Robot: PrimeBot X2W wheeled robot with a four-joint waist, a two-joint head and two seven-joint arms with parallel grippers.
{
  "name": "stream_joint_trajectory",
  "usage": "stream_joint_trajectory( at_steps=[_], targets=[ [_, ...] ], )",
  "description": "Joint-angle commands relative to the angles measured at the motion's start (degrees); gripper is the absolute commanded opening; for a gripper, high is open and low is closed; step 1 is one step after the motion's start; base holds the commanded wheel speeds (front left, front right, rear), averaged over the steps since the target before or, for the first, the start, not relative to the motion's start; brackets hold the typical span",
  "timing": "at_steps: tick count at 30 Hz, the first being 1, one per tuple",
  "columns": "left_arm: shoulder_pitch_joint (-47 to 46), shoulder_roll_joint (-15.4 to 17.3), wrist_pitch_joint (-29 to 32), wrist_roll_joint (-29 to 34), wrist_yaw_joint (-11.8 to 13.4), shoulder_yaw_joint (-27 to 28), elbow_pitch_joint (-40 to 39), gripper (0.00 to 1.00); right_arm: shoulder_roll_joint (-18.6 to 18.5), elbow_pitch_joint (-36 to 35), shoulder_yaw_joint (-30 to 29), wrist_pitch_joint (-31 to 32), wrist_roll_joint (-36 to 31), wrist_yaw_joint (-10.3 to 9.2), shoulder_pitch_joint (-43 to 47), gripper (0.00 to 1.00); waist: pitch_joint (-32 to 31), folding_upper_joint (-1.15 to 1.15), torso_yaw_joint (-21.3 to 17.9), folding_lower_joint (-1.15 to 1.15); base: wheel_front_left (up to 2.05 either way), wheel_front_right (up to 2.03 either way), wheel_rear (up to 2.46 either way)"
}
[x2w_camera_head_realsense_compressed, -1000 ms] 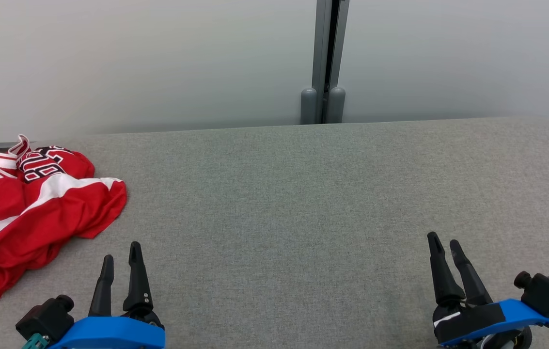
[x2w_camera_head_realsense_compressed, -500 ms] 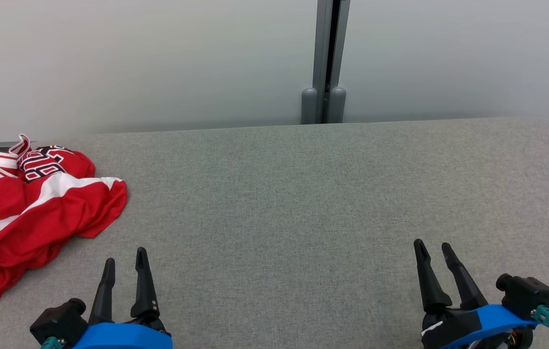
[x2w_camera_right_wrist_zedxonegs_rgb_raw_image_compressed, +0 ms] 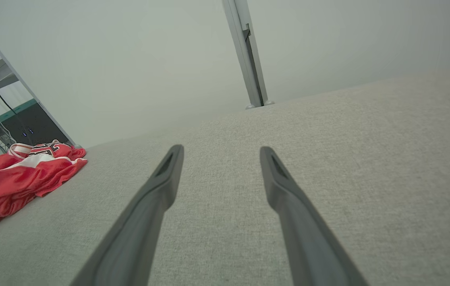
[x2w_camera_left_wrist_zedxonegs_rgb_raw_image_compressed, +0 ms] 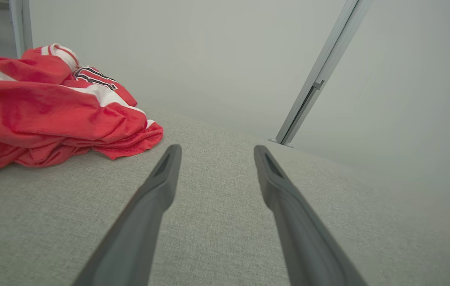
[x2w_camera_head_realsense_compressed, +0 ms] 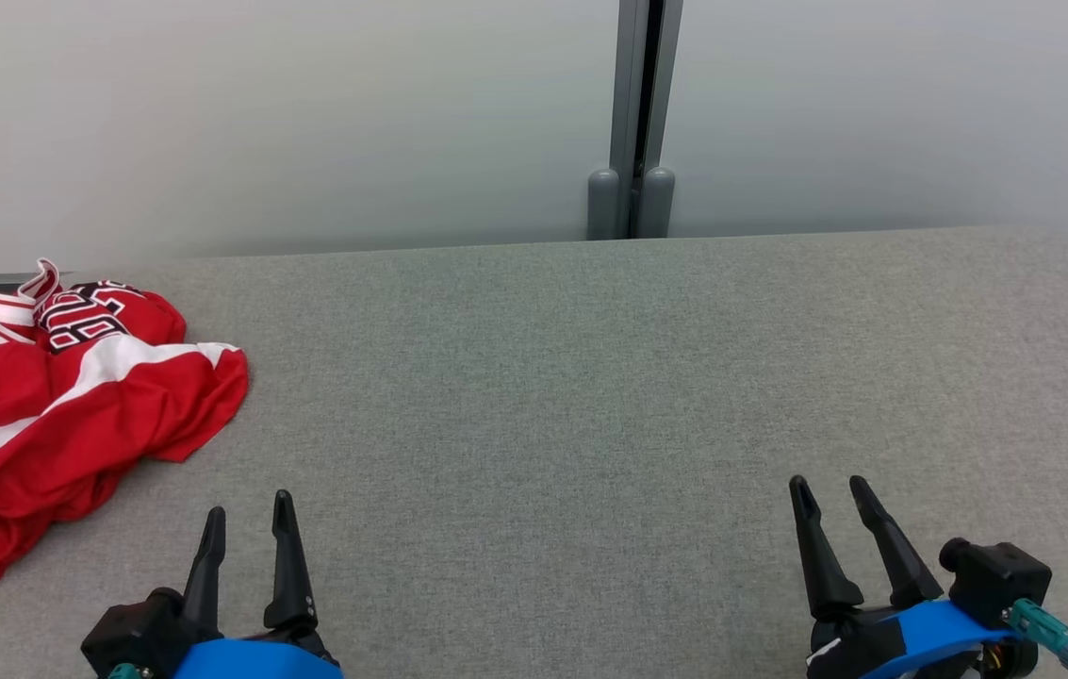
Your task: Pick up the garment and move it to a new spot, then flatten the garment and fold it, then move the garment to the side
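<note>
Red garment (x2w_camera_head_realsense_compressed: 72, 415) (white stripes), grey table (x2w_camera_head_realsense_compressed: 590, 396).

Lab-like room: felt table (x2w_camera_head_realsense_compressed: 590, 377), partition panels (x2w_camera_head_realsense_compressed: 307, 113) (cabled shelving (x2w_camera_right_wrist_zedxonegs_rgb_raw_image_compressed: 8, 114) beside).

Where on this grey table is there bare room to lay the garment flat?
Bare: middle and right of the grey fabric-covered table, from the crumpled red-and-white jersey to the right edge. Crowded: the left end, where the jersey lies.

The crumpled red-and-white jersey garment (x2w_camera_head_realsense_compressed: 72, 405) is lying at the far left corner of the grey fabric tabletop (x2w_camera_head_realsense_compressed: 590, 377). The left gripper (x2w_camera_head_realsense_compressed: 248, 505) and right gripper (x2w_camera_head_realsense_compressed: 826, 482) are hovering over the front edge, well apart. A grey metal post (x2w_camera_head_realsense_compressed: 632, 113) is standing behind the far edge.
</note>
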Motion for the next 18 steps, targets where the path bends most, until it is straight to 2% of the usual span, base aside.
stream_joint_trajectory(
  at_steps=[1,18],
  targets=[
    [0.3,0.3,-0.4,1.2,0.1,0.0,-0.1,1.00,-0.5,-0.2,0.1,-0.5,-1.2,0.12,-0.7,1.00,0.1,0.00,0.0,0.00,0.00,0.00,0.00],
    [0.8,0.3,-2.4,7.5,0.9,-0.5,0.8,1.00,-0.5,0.0,1.0,-2.5,-8.8,0.13,-0.9,1.00,0.5,0.00,0.1,0.00,0.00,0.00,0.00]
  ],
)
